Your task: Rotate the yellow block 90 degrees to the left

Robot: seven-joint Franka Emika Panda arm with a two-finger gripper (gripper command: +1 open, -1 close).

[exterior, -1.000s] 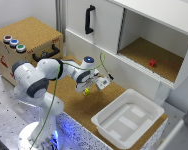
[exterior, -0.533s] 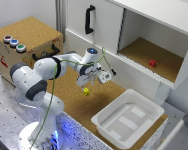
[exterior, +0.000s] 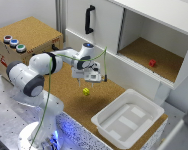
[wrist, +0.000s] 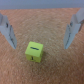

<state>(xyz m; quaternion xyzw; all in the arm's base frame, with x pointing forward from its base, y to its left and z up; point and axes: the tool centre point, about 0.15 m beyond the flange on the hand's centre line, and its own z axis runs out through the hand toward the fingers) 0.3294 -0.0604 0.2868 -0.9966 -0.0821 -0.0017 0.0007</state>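
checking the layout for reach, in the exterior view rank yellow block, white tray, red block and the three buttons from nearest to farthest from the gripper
1. yellow block, just below the gripper
2. white tray, toward the view's lower right
3. red block on the right and the buttons on the left: too close to call

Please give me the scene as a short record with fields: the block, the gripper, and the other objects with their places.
yellow block: on the cork surface, free, not gripped; a dark mark on its top face
gripper: open, above the yellow block, not touching it
red block: inside the open cabinet compartment
white tray: on the cork surface, toward the exterior view's right of the yellow block
box: at the exterior view's left, three buttons on top
task state: rotation cannot be judged
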